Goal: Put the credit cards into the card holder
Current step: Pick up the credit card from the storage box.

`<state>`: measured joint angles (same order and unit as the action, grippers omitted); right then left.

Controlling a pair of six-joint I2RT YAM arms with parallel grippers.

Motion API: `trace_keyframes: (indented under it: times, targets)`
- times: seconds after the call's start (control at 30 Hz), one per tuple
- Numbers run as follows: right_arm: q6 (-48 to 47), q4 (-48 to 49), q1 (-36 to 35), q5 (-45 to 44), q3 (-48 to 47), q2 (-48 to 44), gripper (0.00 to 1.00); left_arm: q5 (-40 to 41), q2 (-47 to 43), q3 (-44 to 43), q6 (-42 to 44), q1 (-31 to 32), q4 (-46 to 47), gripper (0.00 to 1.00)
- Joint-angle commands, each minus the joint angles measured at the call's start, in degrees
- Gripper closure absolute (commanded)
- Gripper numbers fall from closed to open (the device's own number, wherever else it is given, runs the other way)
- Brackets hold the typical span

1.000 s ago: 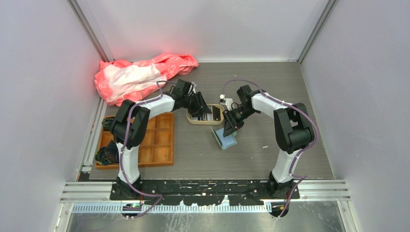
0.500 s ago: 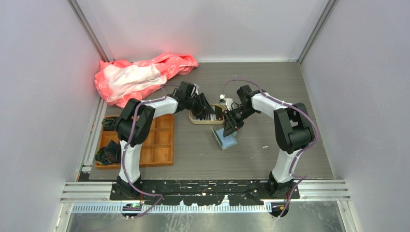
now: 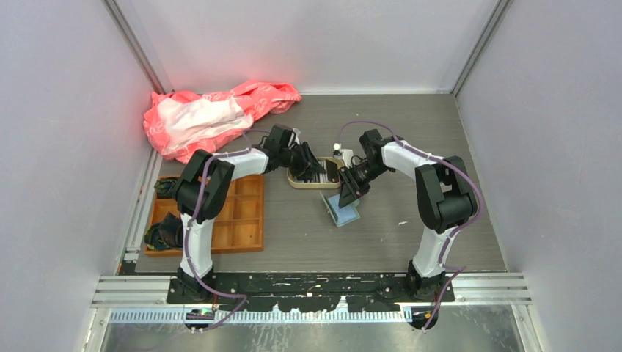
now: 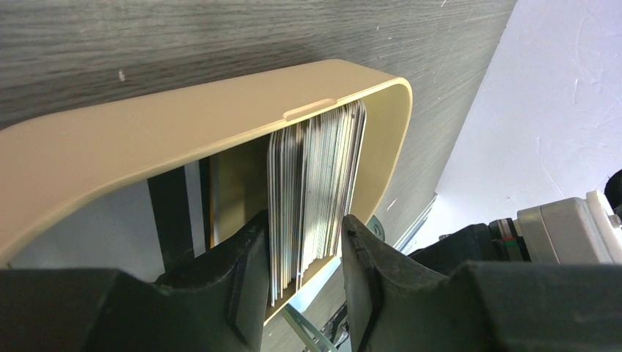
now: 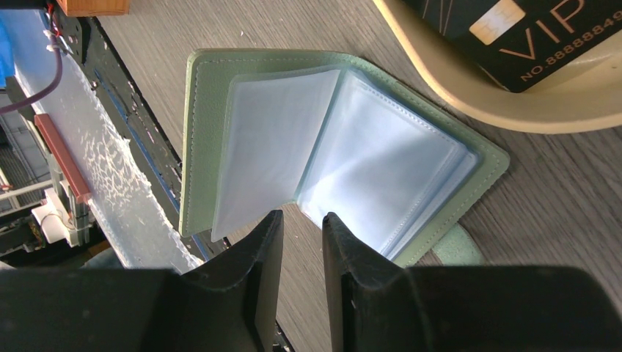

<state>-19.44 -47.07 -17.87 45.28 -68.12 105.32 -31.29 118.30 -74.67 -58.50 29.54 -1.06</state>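
left gripper (image 4: 301,229) nudged in – fingers (image 4: 246,275) flank credit cards (image 4: 317,169), grip unsure; right gripper (image 5: 302,224) slightly spread at card holder (image 5: 381,161) – pickup next.

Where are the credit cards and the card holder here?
credit cards (image 4: 315,183), left wrist view, edges of the stack.
card holder (image 5: 271,147), right wrist view, left clear pocket page.

Beige tray (image 4: 147,139) wall hemming the credit cards (image 4: 315,183), orange tray (image 3: 242,220) at left, open tabletop (image 3: 381,242) in front.
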Motion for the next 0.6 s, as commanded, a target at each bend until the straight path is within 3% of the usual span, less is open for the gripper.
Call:
trace_keyframes:
  times: [0.0, 0.57]
  targets:
    - [-1.0, -0.5, 0.1, 1.1, -0.6, -2.8, 0.68, -1.4, -4.6, 1.1, 0.1, -0.5, 1.6, 0.61]
    - [-1.1, -0.5, 0.3, 1.0, -0.6, -2.8, 0.68, -1.9, -7.5, 3.3, 0.1, -1.8, 2.2, 0.71]
